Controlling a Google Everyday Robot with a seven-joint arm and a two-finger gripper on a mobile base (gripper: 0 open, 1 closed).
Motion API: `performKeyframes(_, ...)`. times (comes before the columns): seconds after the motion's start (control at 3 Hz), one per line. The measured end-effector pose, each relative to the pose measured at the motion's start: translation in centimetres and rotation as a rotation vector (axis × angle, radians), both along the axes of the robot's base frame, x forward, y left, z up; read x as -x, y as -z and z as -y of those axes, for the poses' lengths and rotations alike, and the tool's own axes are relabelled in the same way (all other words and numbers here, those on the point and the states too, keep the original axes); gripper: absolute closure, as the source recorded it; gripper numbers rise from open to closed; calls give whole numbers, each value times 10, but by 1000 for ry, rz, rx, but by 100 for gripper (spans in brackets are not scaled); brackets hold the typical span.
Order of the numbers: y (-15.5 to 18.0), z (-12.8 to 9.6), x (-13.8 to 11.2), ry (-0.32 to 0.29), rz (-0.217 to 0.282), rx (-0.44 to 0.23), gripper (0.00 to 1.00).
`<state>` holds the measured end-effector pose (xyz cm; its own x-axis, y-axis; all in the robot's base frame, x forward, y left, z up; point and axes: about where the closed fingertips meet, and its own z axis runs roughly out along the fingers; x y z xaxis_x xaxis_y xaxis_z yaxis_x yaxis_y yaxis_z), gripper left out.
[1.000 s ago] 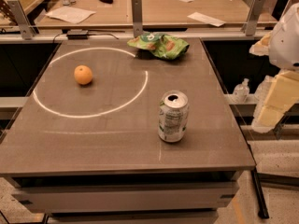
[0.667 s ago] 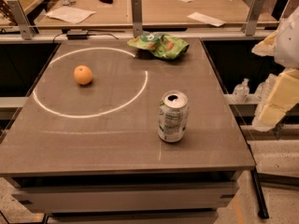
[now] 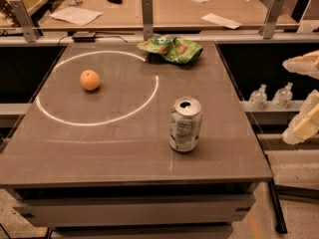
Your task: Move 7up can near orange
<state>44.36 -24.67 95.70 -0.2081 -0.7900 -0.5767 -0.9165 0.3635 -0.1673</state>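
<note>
Tabletop, grey-brown and square, seen from above its front edge. On it are one can, one orange and one snack bag.

Nearest is the can, silver and green, upright, its opened top showing. It stands right of centre, not far from the front edge, with bare table on every side.

Level with the can but off the table, at the right border, is the gripper, cream-coloured and partly cut off. It is well apart from the can and touches nothing. It is released, not clenched.

Further back on the left lies the orange, inside a thin ring of light on the table. The can is just outside this ring, well apart from the orange, with open surface between them.

At the far edge, near the middle, sits the crumpled green bag, touching the ring's rim.

Right of the table, lower down, two small clear bottles stand on a ledge. Beyond the table is a wooden counter with loose papers.

Against a second ago, the can, orange and bag have not moved; the gripper has drawn further to the right border.
</note>
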Motion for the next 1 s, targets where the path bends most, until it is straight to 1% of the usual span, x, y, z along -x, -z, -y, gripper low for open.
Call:
performKeyframes(0.33, 19, -3, 6, -89, 60, -214, 0)
performKeyframes(0.67, 16, -33, 16, -183, 109, -429, 0)
performKeyframes(1.0, 15, -59, 22, -220, 125, -526, 0)
